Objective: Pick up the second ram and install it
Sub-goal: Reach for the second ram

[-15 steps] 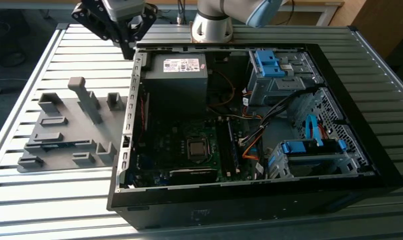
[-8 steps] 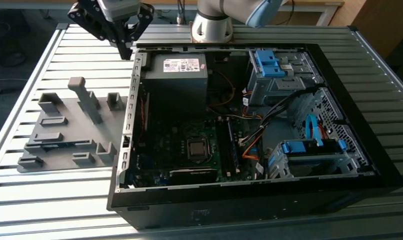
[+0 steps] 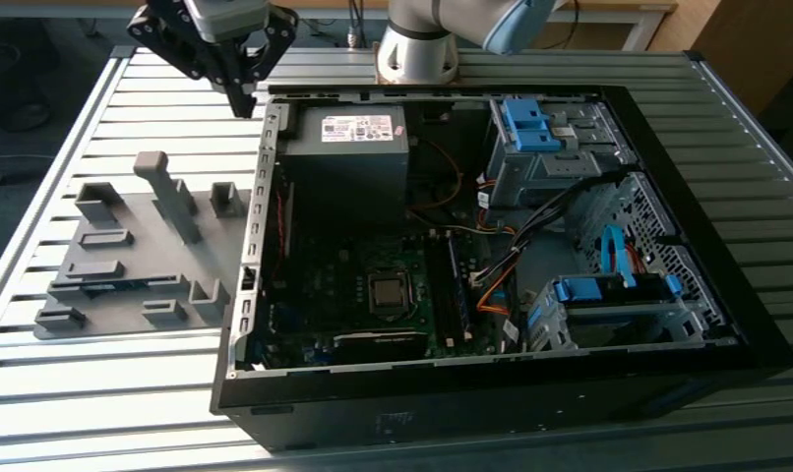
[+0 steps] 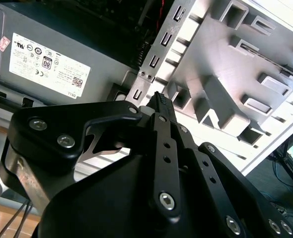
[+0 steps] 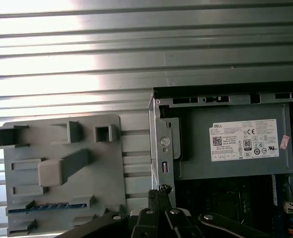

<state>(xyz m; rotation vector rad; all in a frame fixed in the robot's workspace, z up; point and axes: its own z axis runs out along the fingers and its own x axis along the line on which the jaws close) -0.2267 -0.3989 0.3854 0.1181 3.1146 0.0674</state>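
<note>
Over desk [image 3: 82, 138] beside case [image 3: 502, 418] corner, tool [image 3: 246, 101] hovers, closed tight, nothing held. Ram [image 5: 52, 205] lies in holder [image 5: 111, 163] slot, well apart. Pick-up step, grasp not begun; needs tool widened, aligned along ram.

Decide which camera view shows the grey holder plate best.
The first wrist view: the grey holder plate lies face-on, its blocks and slots laid out. The exterior view shows it whole but slanted; the second wrist view catches part at a steep angle.
</note>
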